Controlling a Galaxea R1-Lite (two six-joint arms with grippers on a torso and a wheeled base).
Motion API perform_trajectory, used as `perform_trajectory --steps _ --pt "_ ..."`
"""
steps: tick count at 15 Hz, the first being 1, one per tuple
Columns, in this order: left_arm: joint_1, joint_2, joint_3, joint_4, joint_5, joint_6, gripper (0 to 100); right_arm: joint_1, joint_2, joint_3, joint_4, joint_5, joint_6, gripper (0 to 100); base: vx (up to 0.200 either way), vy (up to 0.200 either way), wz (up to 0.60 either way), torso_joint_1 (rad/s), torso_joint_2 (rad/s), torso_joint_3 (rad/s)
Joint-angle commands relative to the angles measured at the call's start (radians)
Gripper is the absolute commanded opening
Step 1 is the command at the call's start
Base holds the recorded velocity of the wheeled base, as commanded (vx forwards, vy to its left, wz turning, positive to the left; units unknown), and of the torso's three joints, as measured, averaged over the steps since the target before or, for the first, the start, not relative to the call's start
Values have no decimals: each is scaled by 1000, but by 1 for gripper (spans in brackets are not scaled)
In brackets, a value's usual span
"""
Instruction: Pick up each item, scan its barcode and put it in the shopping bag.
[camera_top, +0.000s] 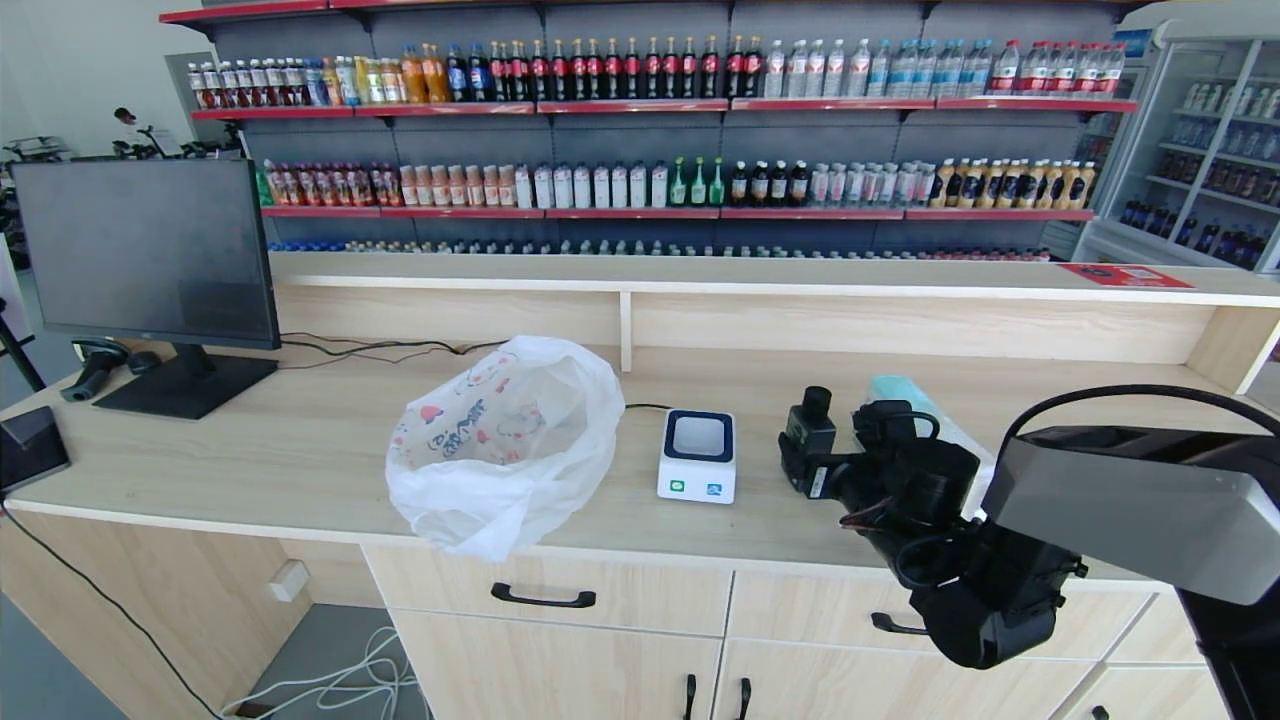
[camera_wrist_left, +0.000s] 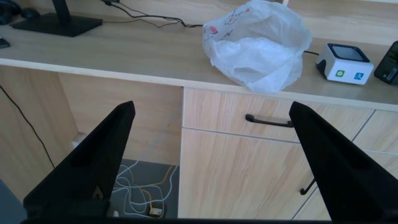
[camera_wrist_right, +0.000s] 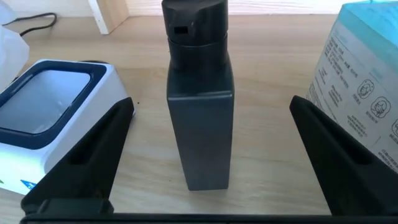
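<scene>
Right hand (camera_wrist_right: 205, 168), fingers apart, faces the upright dark bottle (camera_wrist_right: 199, 118) right of centre, between scanner (camera_top: 697, 455) and box (camera_wrist_right: 367, 106). Bag (camera_top: 505, 440) overhangs the worktop (camera_top: 300, 440) front edge. Left hand (camera_wrist_left: 211, 168) is spread before the drawers (camera_wrist_left: 267, 118).

A shop is shown: shelves (camera_top: 640, 105) stocked with bottled drinks (camera_top: 620, 68) are seen behind a wooden checkout counter (camera_top: 300, 450), on which a monitor (camera_top: 150, 250) and a barcode scanner (camera_top: 697, 455) are set.
</scene>
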Motion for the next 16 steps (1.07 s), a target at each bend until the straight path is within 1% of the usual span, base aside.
perform_trajectory --steps 1,14,16 --pt "0 0 0 0 0 0 100 1 14 -4 -1 0 0 100 0 0 0 0 0 0" --pt "0 0 0 0 0 0 100 -42 104 -111 -1 0 -9 100 0 0 0 0 0 0" --pt "0 0 0 0 0 0 100 -41 123 -143 -1 0 -12 100 0 0 0 0 0 0"
